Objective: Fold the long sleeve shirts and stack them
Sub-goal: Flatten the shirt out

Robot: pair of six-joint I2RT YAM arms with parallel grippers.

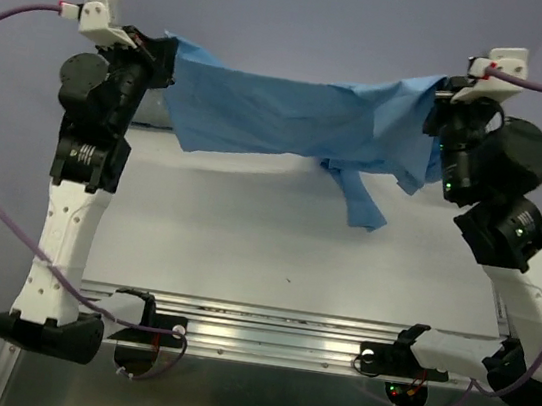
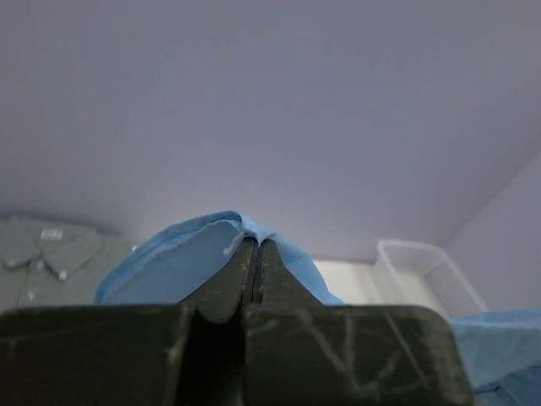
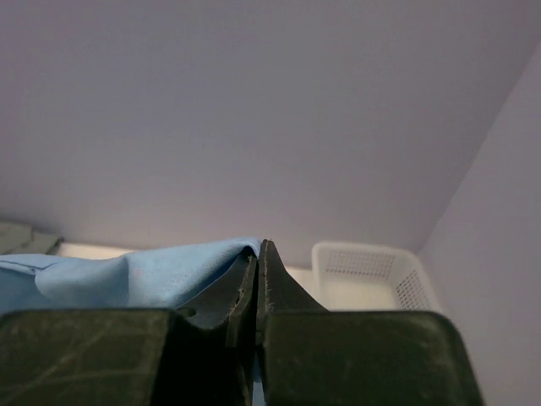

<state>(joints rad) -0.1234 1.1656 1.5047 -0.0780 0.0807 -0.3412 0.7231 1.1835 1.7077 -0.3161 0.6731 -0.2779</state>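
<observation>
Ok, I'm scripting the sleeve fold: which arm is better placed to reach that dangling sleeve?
Right, probably. The dangling sleeve hangs from the blue shirt nearer the right gripper than the left gripper. Both are shut on the shirt, so it likely needs laying on the table first.

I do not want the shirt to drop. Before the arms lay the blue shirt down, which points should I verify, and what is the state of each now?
1. The left gripper is shut on the blue shirt: ok.
2. The right gripper is shut on the same shirt: ok.
3. The shirt is spread in the air between both grippers: ok.
4. The hanging flap is clear of the table: cannot tell.
5. The grey-green shirt is clear of the landing place: cannot tell, because it shows only in part.
6. The white basket is out of the way: cannot tell.
</observation>
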